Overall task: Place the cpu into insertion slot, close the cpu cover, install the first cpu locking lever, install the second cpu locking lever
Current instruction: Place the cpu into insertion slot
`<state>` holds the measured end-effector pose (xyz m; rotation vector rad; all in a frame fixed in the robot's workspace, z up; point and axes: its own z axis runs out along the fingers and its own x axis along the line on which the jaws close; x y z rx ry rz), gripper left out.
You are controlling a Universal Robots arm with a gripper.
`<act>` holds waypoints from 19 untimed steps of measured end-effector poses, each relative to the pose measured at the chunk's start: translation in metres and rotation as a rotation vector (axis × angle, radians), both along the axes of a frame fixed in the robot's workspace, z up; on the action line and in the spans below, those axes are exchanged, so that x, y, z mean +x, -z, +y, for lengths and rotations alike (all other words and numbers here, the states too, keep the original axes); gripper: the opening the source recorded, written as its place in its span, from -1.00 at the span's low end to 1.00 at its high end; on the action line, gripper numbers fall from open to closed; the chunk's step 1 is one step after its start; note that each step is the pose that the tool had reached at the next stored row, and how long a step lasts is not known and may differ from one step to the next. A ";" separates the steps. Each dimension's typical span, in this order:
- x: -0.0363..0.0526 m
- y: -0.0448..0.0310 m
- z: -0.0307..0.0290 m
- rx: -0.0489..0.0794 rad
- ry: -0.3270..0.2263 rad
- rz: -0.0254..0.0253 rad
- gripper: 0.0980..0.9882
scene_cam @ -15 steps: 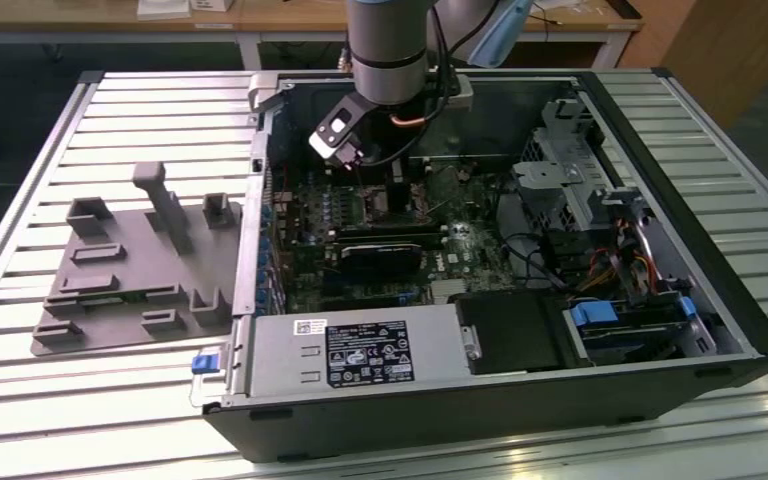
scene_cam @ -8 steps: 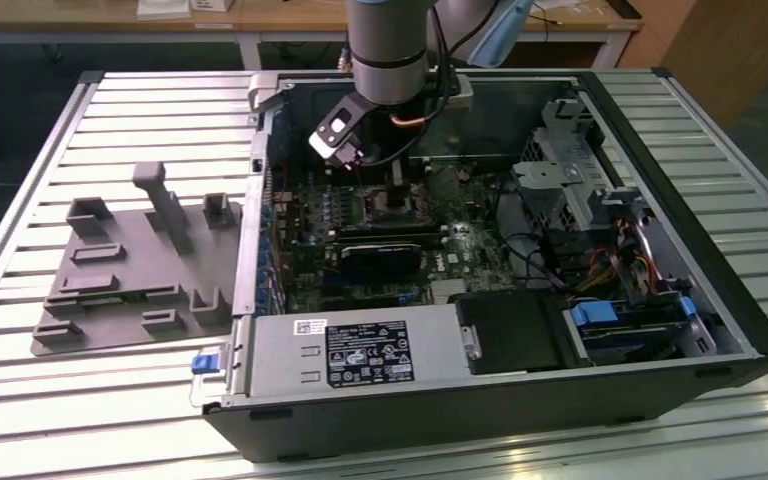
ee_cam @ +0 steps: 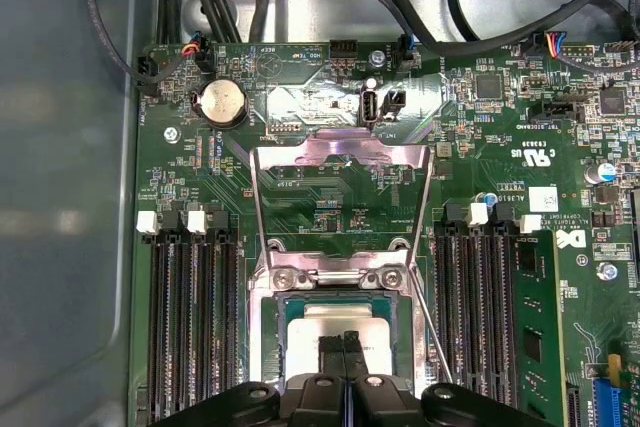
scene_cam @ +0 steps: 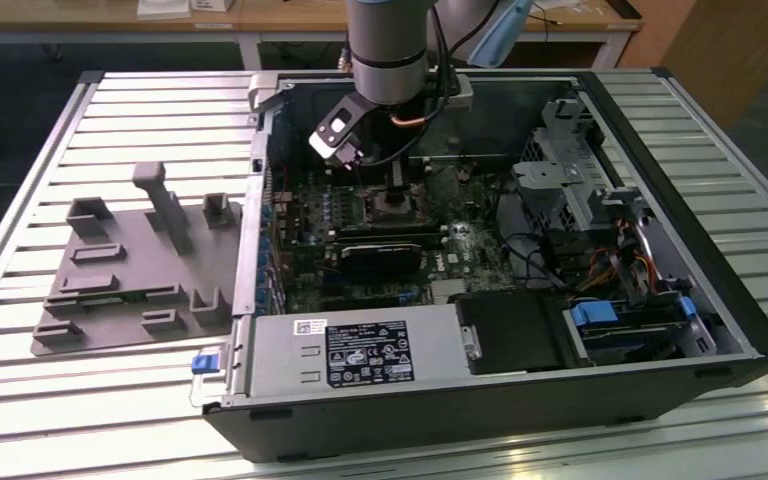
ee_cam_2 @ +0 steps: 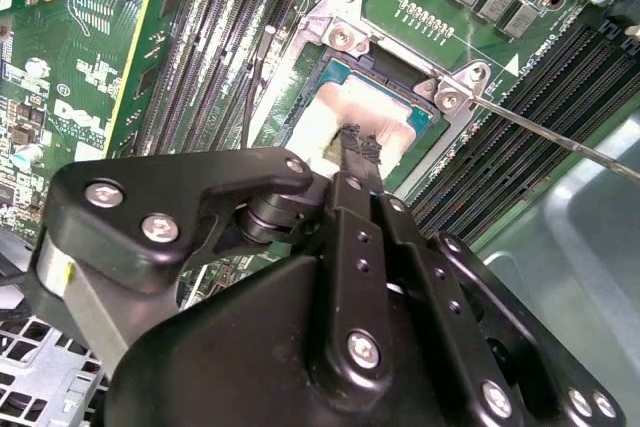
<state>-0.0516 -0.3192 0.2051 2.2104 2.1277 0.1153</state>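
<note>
The cpu (ee_cam: 318, 321) lies flat in the insertion slot (ee_cam: 268, 332), its silvery top showing in both wrist views (ee_cam_2: 330, 112). My gripper (ee_cam: 345, 347) is shut, with its joined fingertips (ee_cam_2: 352, 144) resting on the middle of the chip and nothing held between them. The cpu cover (ee_cam: 340, 155), a silvery frame with a window, is swung back off the slot and stands open. A thin locking lever wire (ee_cam: 432, 332) runs free beside the slot and also sticks out sideways (ee_cam_2: 560, 134). In the exterior view my gripper (scene_cam: 395, 180) reaches down into the open computer case.
Long memory slots (ee_cam: 190, 327) flank the socket on both sides. A black card (scene_cam: 384, 255) lies just in front of it, with the power supply (scene_cam: 357, 355) nearer still. Drive cages and cables (scene_cam: 598, 200) fill the exterior view's right. A grey fixture plate (scene_cam: 131, 270) sits outside the case.
</note>
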 end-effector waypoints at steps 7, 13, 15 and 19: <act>-0.0016 0.0006 0.0000 0.000 0.000 -0.0007 -0.99; -0.0018 0.0039 0.0000 0.000 0.000 -0.0006 -0.99; -0.0018 0.0049 0.0000 0.000 0.000 -0.0007 -0.99; -0.0018 0.0056 -0.0001 0.000 0.000 -0.0004 -0.99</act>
